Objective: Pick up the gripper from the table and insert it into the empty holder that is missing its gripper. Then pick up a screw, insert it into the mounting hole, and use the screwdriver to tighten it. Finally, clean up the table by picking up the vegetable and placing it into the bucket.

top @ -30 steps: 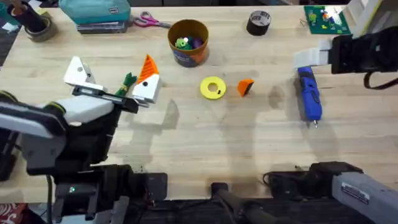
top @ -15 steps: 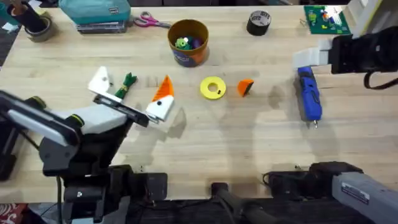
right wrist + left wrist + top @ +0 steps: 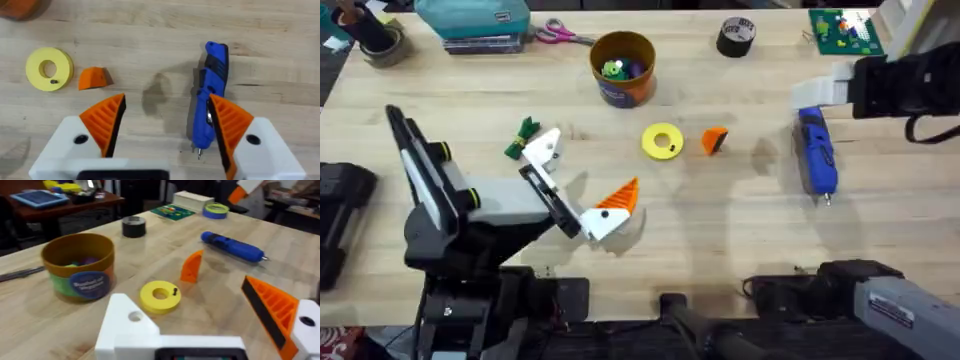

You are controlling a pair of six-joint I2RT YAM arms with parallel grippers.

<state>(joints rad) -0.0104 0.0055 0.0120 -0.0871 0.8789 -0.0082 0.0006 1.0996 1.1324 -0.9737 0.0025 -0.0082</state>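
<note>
Finds the left hand (image 3: pixel 582 170) spread wide and empty above the desk (image 3: pixel 720 230), one finger a bare white holder (image 3: pixel 542 150), the other tipped in orange. Finds the right hand (image 3: pixel 167 125) likewise parted and empty, poised over the screwdriver (image 3: pixel 817 150). Places the gripper (image 3: pixel 715 140) upright on the wood just beside the yellow disc (image 3: pixel 662 141), well apart from both hands. Risks, as a judgement: pinching the small wedge off-centre and squirting it away; nudging the disc and losing the screw (image 3: pixel 174 291) resting on it; brushing the vegetable (image 3: pixel 523 138) close by the holder; meeting the holder askew and jamming the wedge.
</note>
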